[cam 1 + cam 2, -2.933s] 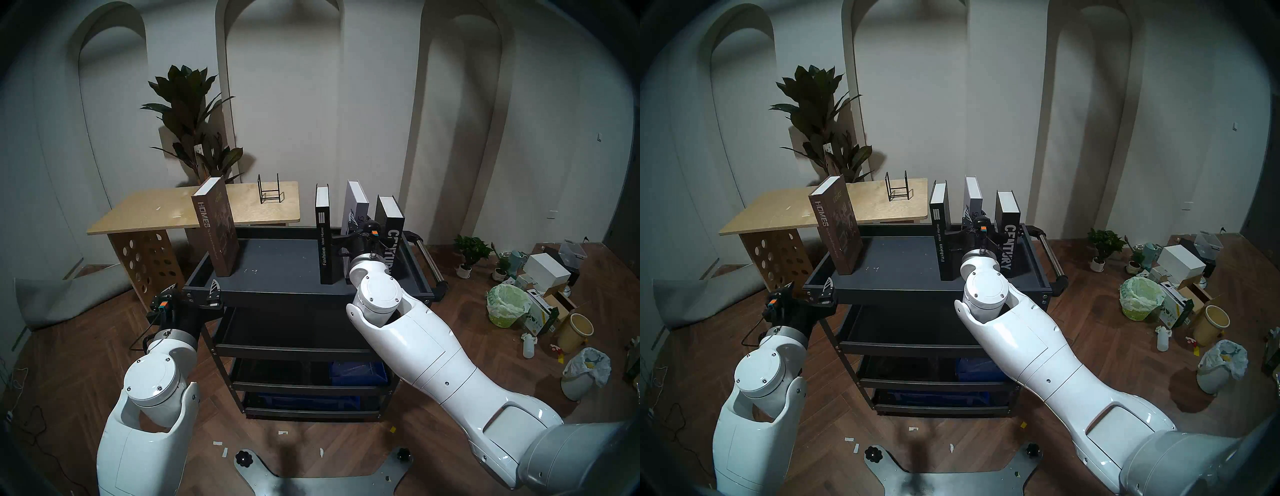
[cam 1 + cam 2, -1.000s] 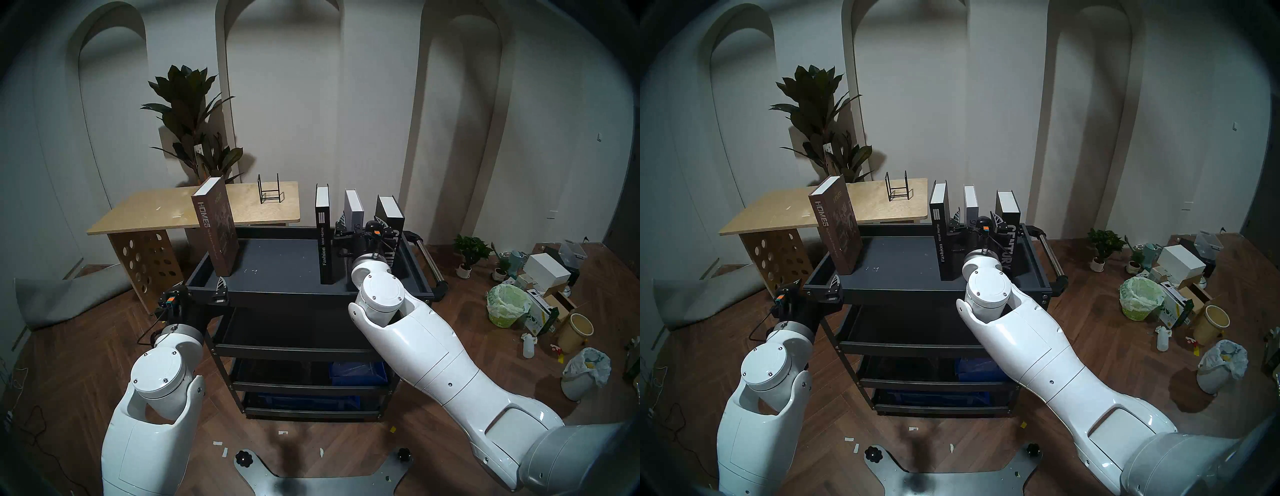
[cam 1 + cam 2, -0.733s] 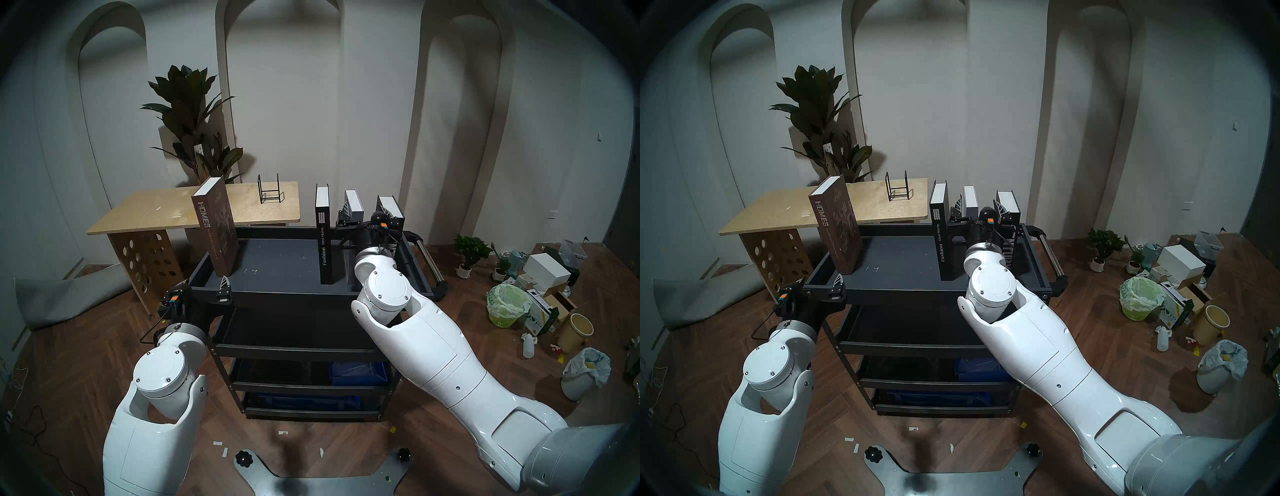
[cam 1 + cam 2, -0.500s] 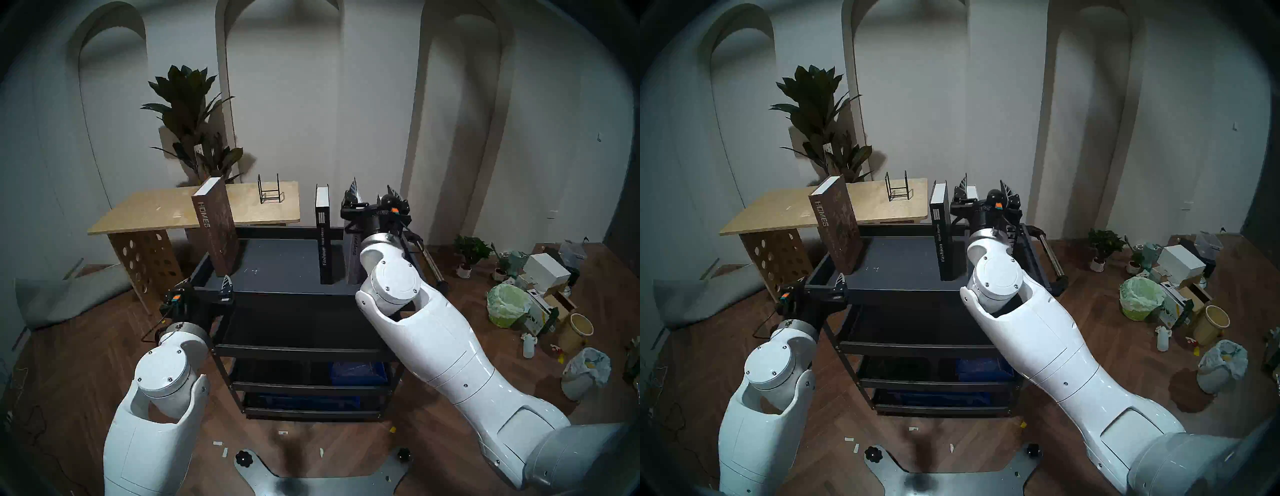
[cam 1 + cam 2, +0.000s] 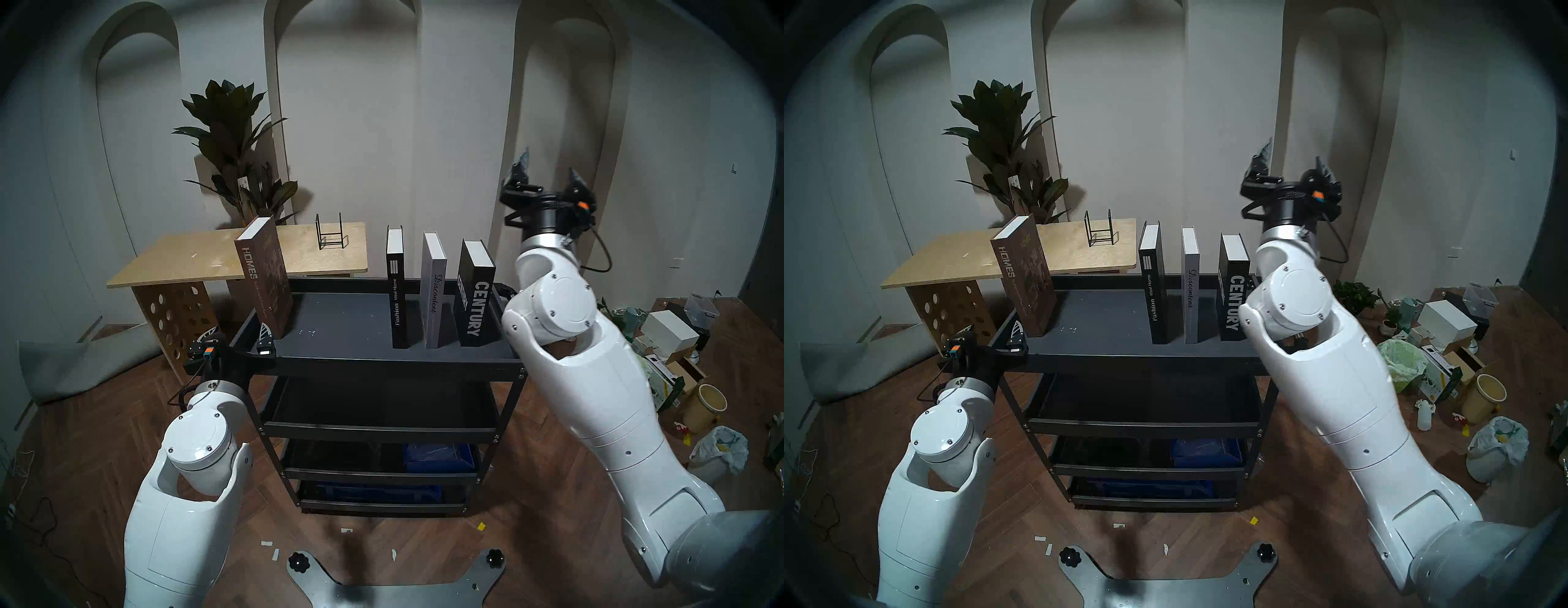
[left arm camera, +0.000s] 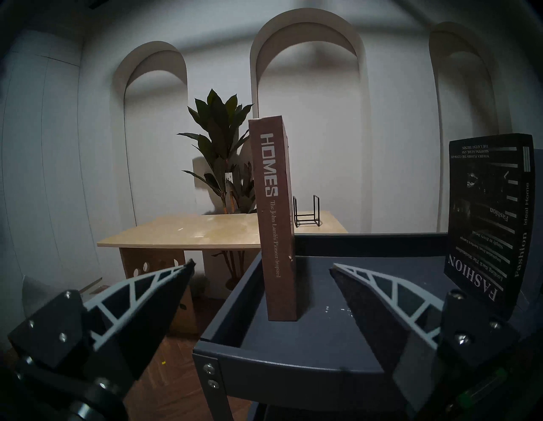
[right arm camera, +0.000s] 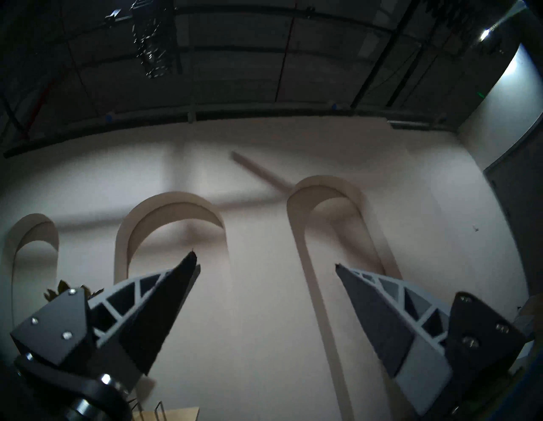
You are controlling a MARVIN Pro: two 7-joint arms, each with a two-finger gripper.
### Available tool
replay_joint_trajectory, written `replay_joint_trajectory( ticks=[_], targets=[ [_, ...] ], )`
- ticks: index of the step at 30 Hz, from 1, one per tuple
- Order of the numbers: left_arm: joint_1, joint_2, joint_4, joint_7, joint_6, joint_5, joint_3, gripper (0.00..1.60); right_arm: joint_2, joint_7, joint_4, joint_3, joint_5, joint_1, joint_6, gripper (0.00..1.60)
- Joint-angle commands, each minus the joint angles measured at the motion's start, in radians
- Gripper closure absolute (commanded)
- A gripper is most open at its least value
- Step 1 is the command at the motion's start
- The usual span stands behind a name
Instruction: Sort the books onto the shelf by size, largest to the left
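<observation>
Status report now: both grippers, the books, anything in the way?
Left gripper open, low before HOMES. Right gripper open, raised, empty. Four books upright on shelf. Nothing blocking.

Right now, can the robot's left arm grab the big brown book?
Probably yes. The left claw is open and level, pointing straight at the brown book, which stands alone at the tray's left end with nothing between them.

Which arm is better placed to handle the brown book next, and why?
The left. Its open left gripper points level at the brown book on the shelf, just in front. The right gripper is raised high, past the other books, aimed at the wall.
</observation>
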Motion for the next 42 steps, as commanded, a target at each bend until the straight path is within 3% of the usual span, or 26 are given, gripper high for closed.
replay_joint_trajectory(
  ticks=[1,15,42],
  targets=[
    [-0.111,0.014,0.018,-0.01,-0.003,0.007,0.008,0.0,0.119,-0.044,-0.07,0.145,0.012,-0.096,0.02,0.0],
    [-0.249,0.045,0.149,-0.074,-0.013,-0.013,0.007,0.0,0.198,-0.106,-0.046,0.323,0.089,-0.291,0.108,0.0],
    [-0.472,0.088,0.422,-0.205,-0.07,-0.081,0.018,0.0,0.244,-0.052,-0.167,0.441,0.23,-0.592,0.232,0.0]
  ],
)
